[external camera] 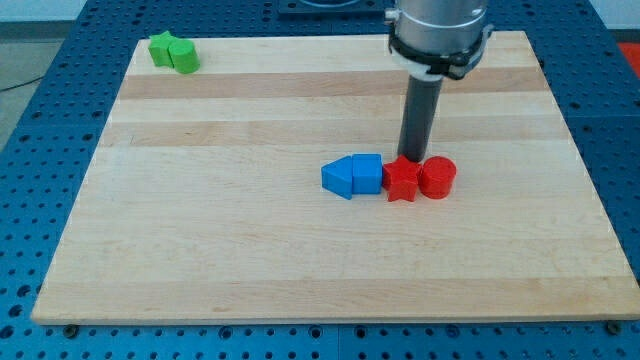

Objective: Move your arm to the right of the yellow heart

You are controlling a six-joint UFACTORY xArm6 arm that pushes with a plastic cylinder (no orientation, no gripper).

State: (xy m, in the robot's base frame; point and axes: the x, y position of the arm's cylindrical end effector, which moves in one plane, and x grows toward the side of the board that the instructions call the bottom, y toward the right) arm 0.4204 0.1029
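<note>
No yellow heart shows anywhere in the camera view. My tip [413, 156] stands just above and behind the red star [402, 181] and the red cylinder [438, 177], near the gap between them, a little right of the board's centre. The rod comes down from the arm's head at the view's top. A blue square block [367, 173] touches the red star's left side, and a blue pointed block [338, 178] touches that one's left side. The four form a row.
A green star [162, 47] and a second green block [185, 57] sit together at the board's top left corner. The wooden board [200, 250] lies on a blue perforated table, with its edges close to the view's borders.
</note>
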